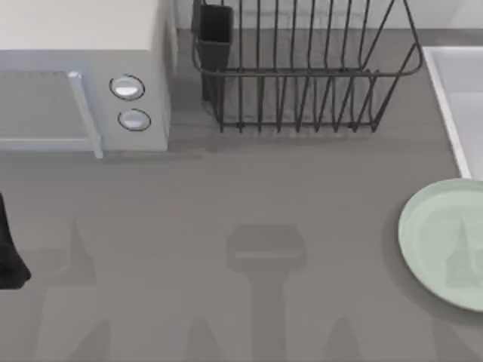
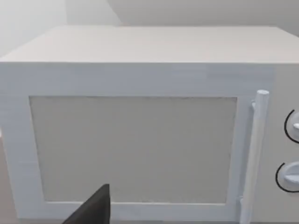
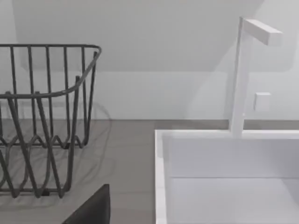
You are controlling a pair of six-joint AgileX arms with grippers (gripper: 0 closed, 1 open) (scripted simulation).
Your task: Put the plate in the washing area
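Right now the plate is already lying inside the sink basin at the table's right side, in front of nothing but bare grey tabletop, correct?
Not quite. In the top view the plate lies on the grey tabletop at the table's right side, just in front of the sink basin, not inside it. The right wrist view shows the basin's sunken inside with no plate in it.

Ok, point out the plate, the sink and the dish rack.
plate (image 1: 434,234): top view, on its flat inside, left of centre.
sink (image 3: 161,177): right wrist view, on its raised rim beside the rack.
dish rack (image 1: 302,72): top view, on its front rim wire.
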